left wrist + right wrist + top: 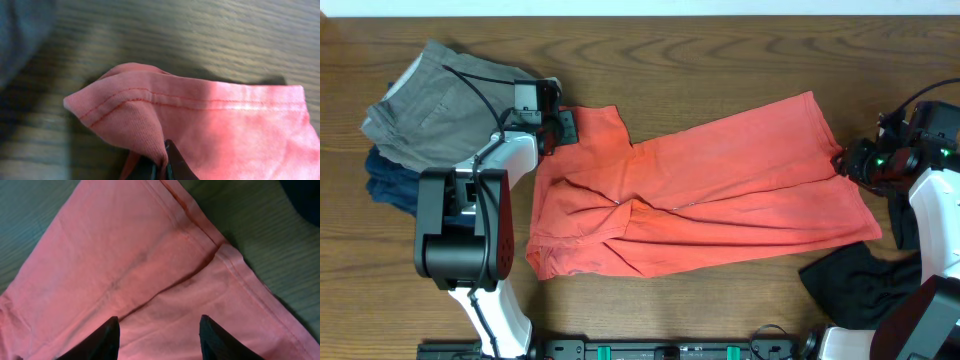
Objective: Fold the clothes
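Step in hand, as I judge it: an early fold of the red shirt [720, 190], with the corners being taken up.

Shirt lies across the middle of the bench [720, 45], slanting from lower left to upper right of the overhead frame. Its left part is rumpled and doubled over itself; its right part is flatter.

Left gripper [558, 126] sits at the shirt's upper-left corner. In the wrist view it is clamped tight on a pinch of red cloth at the bottom of the frame, and a stitched hem [150, 95] bunches to a point above it.

Right gripper [842, 162] sits at the shirt's right edge. In the wrist view its fingers [107, 337] are spread wide apart with red cloth beneath them and nothing gripped. Whether the tips touch the cloth, I cannot tell.

Next move, my estimate: the right gripper must come down and close on that edge before the two arms can carry cloth together. The crumpled left part likely needs pulling flat first, or creases get folded in.

Also on the bench: a grey-khaki garment [430, 110] at upper left, a navy garment [388, 185] just below it, and a black garment [855, 280] at lower right.

Hard to make out:
- No lettering shows on the shirt.
- Collar and sleeves cannot be told apart in the rumpled part.
- The left gripper's fingers are mostly cut off by the frame edge.
- The arms cover part of the navy and black garments.
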